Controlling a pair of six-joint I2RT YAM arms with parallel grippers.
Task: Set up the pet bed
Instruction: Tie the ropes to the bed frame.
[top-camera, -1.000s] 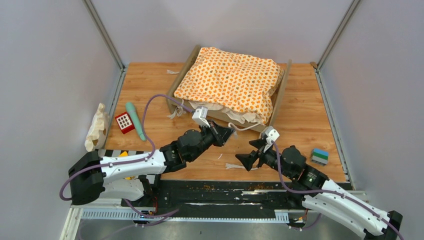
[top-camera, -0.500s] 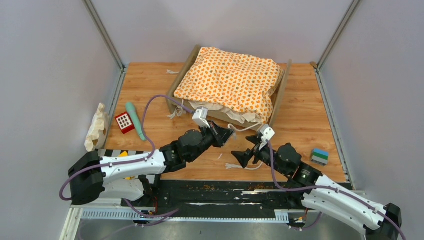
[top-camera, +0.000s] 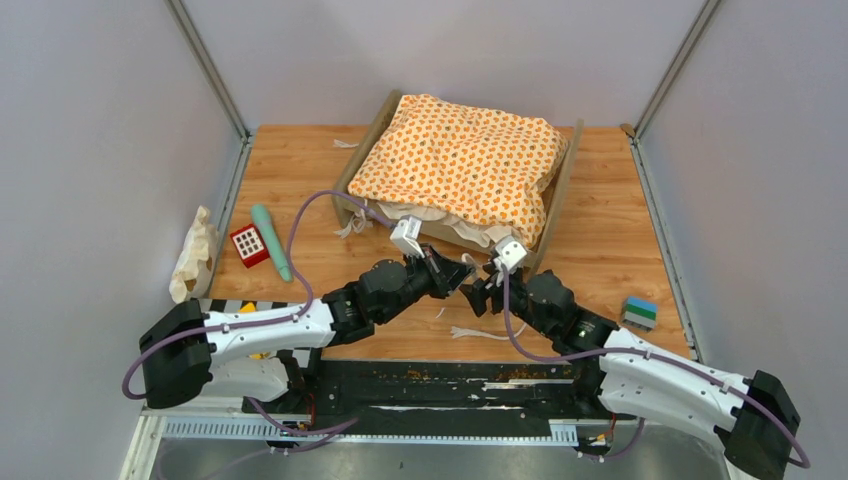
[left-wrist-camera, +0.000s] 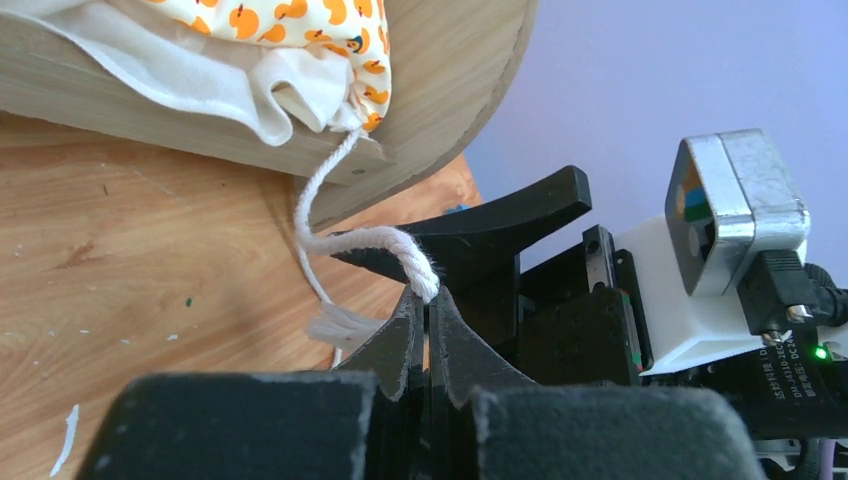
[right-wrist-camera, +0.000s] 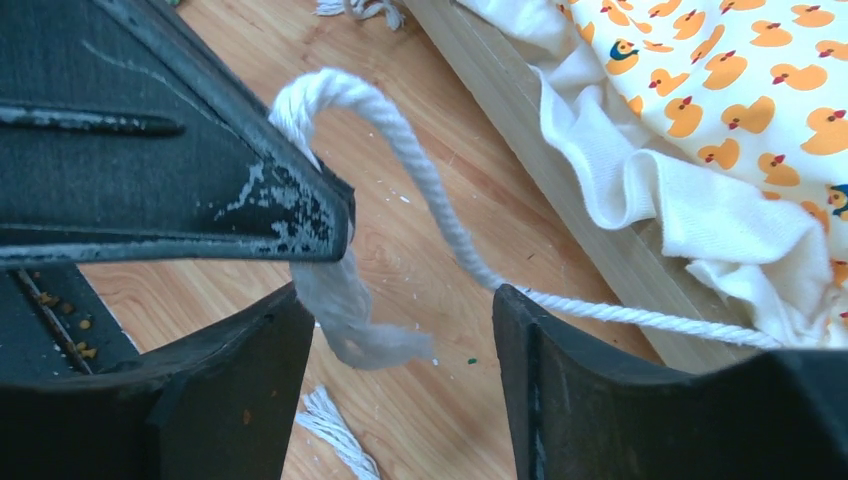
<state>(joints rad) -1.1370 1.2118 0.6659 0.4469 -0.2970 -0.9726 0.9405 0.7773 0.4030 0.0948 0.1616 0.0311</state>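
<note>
The pet bed (top-camera: 561, 188) stands at the back of the wooden table, its end board (left-wrist-camera: 450, 80) close by in the left wrist view. An orange duck-print cushion (top-camera: 460, 165) with a cream edge (right-wrist-camera: 700, 215) lies in it. A white tie cord (left-wrist-camera: 365, 240) runs from the cushion's near corner to my left gripper (left-wrist-camera: 428, 298), which is shut on it. My right gripper (right-wrist-camera: 400, 340) faces the left one, open. The cord's frayed end (right-wrist-camera: 365, 325) hangs between its fingers, and the cord (right-wrist-camera: 430, 200) passes over the right-hand finger (right-wrist-camera: 600, 390).
A second loose tie (top-camera: 485, 333) lies on the table under the grippers. At the left are a teal handle (top-camera: 270, 240), a red toy block (top-camera: 248, 245) and a cream cloth bundle (top-camera: 193, 255). A blue-green block (top-camera: 640, 312) sits at the right. Grey walls enclose the table.
My right gripper has moved left and forward, up to the left gripper, so that its fingers now stand around the cord's frayed end. The left gripper has stayed put, holding the cord.
</note>
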